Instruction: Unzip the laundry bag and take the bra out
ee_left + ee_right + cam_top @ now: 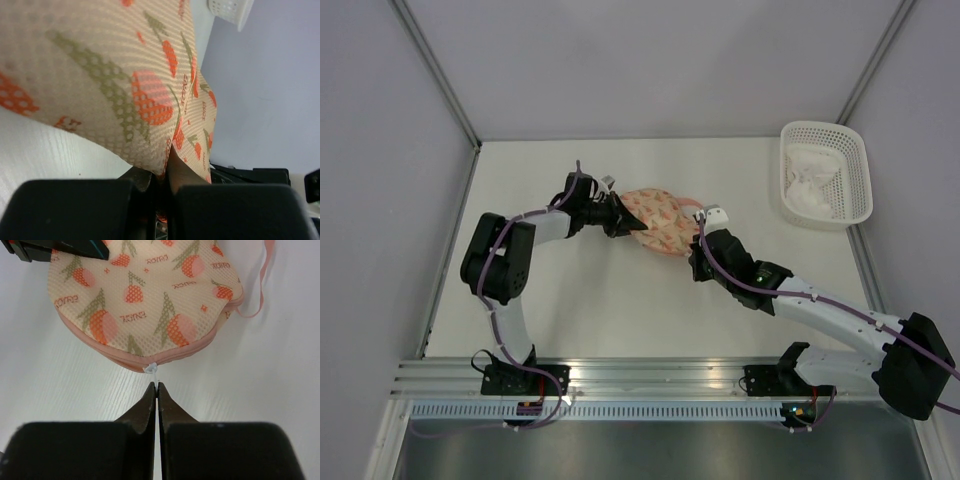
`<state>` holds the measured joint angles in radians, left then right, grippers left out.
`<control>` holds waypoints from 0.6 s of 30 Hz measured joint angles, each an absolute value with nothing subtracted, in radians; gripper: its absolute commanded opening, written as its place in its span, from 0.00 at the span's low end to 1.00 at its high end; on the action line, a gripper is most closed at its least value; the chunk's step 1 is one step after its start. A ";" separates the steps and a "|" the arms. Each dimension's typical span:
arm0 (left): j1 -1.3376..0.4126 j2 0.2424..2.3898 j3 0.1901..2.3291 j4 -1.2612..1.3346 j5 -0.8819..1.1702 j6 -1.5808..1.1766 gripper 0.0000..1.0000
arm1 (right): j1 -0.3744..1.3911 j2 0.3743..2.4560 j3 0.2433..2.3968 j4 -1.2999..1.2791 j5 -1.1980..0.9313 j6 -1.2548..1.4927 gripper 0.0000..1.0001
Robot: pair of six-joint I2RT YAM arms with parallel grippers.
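Two pincers hold the cream orange-print mesh laundry bag (660,221): left pincer (167,172) clenched on fabric, right pincer (157,390) on its white zipper tab (152,369); a skewed tug could lose it.

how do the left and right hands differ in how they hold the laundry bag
The left hand pinches mesh fabric of the laundry bag; the right hand pinches only its small white zipper pull. Left hand sits at the bag's left end, right hand at the zipped seam. Both are shut.
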<state>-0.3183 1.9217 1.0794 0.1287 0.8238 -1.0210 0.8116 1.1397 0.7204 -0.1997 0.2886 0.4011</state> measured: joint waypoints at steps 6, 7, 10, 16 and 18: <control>-0.292 1.922 1.122 0.131 0.949 -0.923 0.02 | 0.812 1.140 0.725 -0.230 0.289 0.405 0.00; -0.288 1.922 1.123 0.133 0.974 -0.909 0.02 | 0.812 1.140 0.727 -0.236 0.290 0.405 0.00; -0.279 1.924 1.124 0.144 1.042 -0.886 0.02 | 0.812 1.140 0.731 -0.256 0.293 0.405 0.00; -0.271 1.937 1.124 0.172 1.152 -0.847 0.15 | 0.812 1.140 0.736 -0.282 0.294 0.405 0.01; -0.270 1.937 1.126 0.175 1.176 -0.829 0.54 | 0.812 1.140 0.736 -0.287 0.296 0.405 0.01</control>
